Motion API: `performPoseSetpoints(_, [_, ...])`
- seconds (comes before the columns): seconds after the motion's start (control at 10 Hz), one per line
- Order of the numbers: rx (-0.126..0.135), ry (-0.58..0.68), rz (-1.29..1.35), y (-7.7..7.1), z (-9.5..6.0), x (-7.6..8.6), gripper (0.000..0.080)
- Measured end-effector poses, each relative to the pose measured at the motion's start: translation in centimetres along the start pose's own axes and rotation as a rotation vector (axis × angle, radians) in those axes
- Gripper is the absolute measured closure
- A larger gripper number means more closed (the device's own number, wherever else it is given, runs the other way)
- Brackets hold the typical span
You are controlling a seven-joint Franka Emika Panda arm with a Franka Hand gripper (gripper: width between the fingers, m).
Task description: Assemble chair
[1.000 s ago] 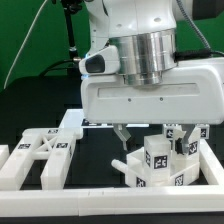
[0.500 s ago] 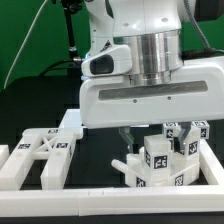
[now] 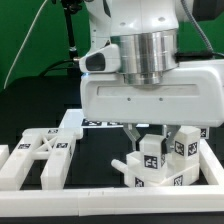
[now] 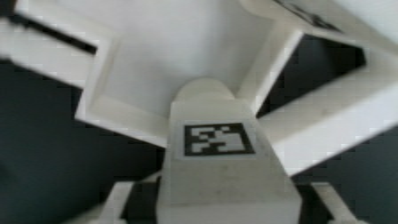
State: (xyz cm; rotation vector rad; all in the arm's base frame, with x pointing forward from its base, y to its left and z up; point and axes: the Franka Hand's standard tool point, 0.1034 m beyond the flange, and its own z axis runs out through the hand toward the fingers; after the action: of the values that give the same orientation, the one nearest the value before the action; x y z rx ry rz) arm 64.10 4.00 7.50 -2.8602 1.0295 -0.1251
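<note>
**Turning of a tagged piece in place at the lower right**

You are at the turning step, as I judge it. The gripper [image 4: 221,206] is low over the white chair part with upright posts at the lower right of the exterior view. In the wrist view a narrow tagged piece [image 4: 219,138] stands between its jaws. The jaws are partly open, one at each side of this piece; whether they press it, I cannot tell. The braced panel [image 3: 45,155] lies flat on the bench [image 3: 95,170] at the lower left, well apart from that part, behind the white border rail [image 3: 100,207]. The next move, in my opinion, asks for a firm grip on the piece. Then turn it in place and let go.
</note>
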Motion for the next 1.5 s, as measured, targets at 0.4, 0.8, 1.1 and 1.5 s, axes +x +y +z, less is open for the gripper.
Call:
performPoseSetpoints(0.4, [0.025, -0.017, 0.493, 0.4, 0.0, 0.4, 0.0514])
performPoseSetpoints(0.8, [0.056, -0.002, 0.624, -0.4, 0.2, -0.2, 0.0511])
performPoseSetpoints(1.1, [0.03, -0.002, 0.215, -1.9, 0.2, -0.9, 0.0183])
performPoseSetpoints(1.5, [0.031, 0.027, -0.092, -1.7, 0.4, -0.9, 0.0151])
